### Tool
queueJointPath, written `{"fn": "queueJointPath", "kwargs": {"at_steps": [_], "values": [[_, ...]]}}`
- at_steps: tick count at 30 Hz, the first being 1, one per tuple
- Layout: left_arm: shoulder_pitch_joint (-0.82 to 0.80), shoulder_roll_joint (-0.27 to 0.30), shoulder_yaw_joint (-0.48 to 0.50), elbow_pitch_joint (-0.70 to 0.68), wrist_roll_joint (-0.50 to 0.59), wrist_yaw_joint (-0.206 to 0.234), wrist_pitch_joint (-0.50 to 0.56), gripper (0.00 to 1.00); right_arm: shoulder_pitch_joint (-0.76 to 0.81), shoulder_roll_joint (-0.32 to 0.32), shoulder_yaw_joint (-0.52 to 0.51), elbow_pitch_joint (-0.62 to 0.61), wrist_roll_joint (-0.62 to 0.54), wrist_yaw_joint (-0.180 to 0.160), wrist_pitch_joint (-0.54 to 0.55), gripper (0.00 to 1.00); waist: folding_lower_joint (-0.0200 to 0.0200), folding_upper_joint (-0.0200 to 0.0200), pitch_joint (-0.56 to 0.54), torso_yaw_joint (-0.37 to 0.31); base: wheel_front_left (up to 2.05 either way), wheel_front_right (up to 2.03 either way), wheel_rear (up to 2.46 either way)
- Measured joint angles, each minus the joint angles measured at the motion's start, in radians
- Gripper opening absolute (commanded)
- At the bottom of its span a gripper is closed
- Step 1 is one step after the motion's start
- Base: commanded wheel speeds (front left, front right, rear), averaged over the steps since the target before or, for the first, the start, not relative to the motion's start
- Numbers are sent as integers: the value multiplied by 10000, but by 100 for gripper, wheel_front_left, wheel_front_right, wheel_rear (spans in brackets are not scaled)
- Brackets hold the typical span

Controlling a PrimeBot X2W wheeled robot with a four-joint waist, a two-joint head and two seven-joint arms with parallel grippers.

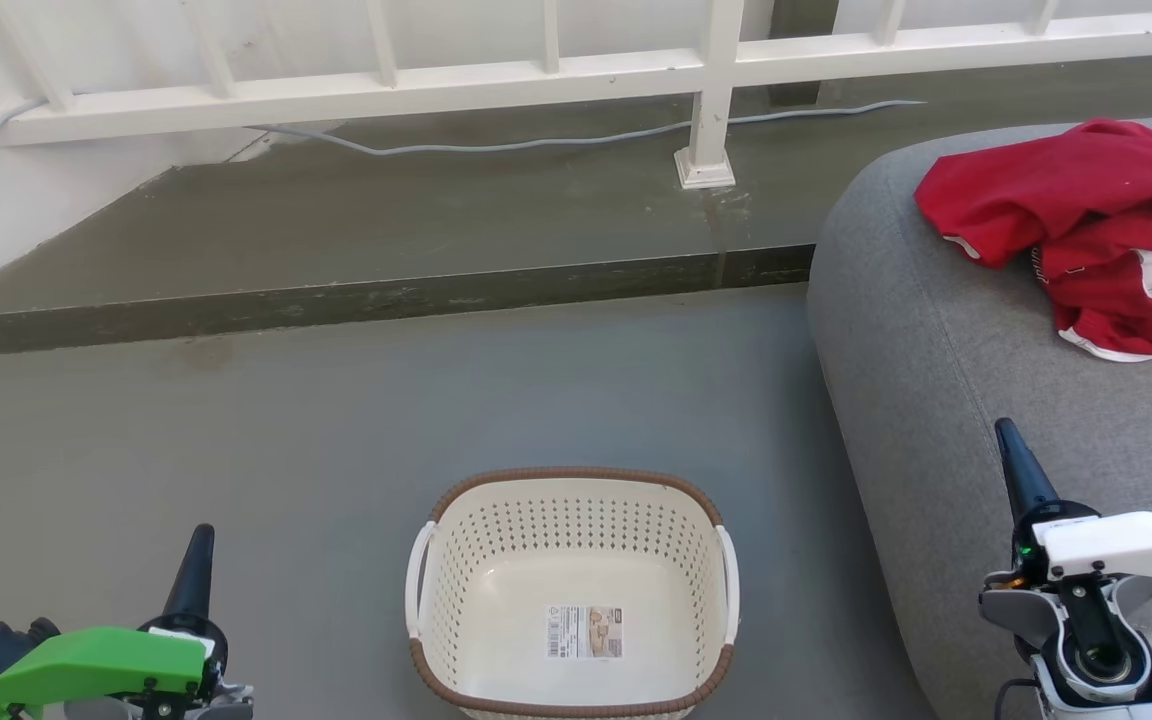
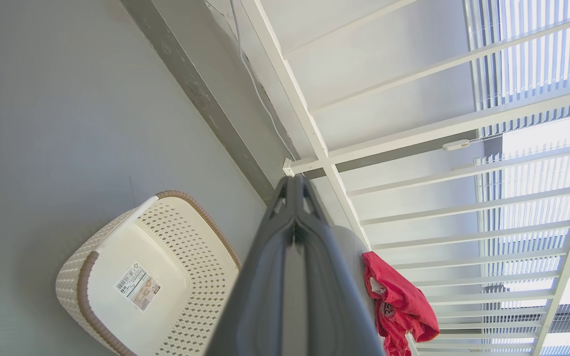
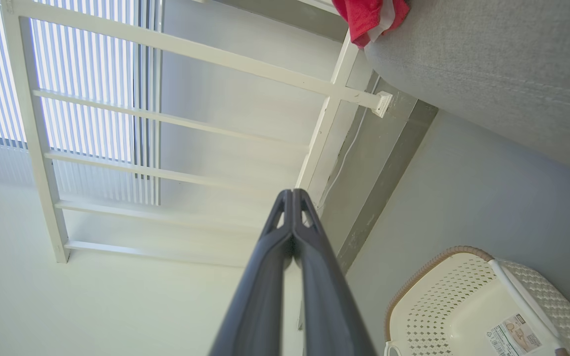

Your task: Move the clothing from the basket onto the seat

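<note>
Both arms are low and idle on either side of the basket (image 1: 576, 474). The left pincer (image 1: 201, 536), under its green housing, has its two dark fingers pressed flat together to a single point and holds nothing. The right pincer (image 1: 1005, 432), on the white wrist, is closed the same way, tip to tip, and is just as empty. The basket stands on the grey floor (image 1: 336, 420) between them, to the right of the left pincer and to the left of the right one, a little nearer the robot than either tip. Its cream bottom is bare except for the label sticker (image 1: 584, 632). The right pincer shows against the near part of the seat (image 1: 916, 330); I cannot tell whether it touches the fabric or hangs just over it. The clothing (image 1: 1086, 200) lies in a crumpled red heap with white trim on top of the seat, well ahead of the right pincer's tip and slightly to its right, far from the left pincer and well apart from the basket. Beyond both tips the floor rises in a low step (image 1: 386, 230), where a white railing (image 1: 436, 90) runs across with a pale cable (image 1: 536, 143) trailing along its foot.
</note>
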Motion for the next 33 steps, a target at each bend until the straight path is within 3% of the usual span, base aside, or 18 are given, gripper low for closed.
{"fn": "queueJointPath", "kwargs": {"at_steps": [23,33], "values": [[-651,-257,500,568,-2679,-602,704,0,-190,2,-750,40,3053,393,784,0,0,0,0,62,0,0,0],[-741,-268,587,658,-2847,-604,704,0,-190,2,-798,42,3137,407,784,0,0,0,-1,64,0,0,0]]}}
